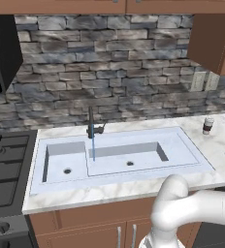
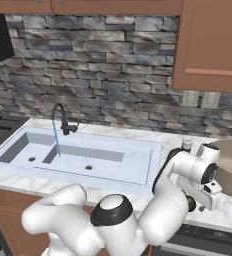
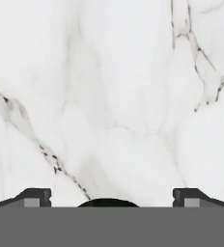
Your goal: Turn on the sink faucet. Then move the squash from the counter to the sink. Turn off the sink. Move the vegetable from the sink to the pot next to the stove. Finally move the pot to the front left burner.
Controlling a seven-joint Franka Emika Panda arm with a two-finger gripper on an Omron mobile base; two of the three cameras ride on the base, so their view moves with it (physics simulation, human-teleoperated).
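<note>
Low over counter [image 3: 114,96], jaws wide apart, squash [image 3: 107,202] top between tips; pot [image 2: 231,167] close right.

Arm folded low and to the right, jaws spread wide.
White arm [image 2: 138,220] bends sharply at the elbow, wrist turned downward; gripper [image 3: 112,195] faces straight down, both dark fingertips [image 3: 34,197] set far apart, the dark top of the squash between them.

text: none legible | labels/brands/numbers: none legible | small jar [image 1: 208,125] on the counter [image 1: 134,189]: dark band, no readable print | stove [image 1: 3,169] knobs: no markings made out
</note>
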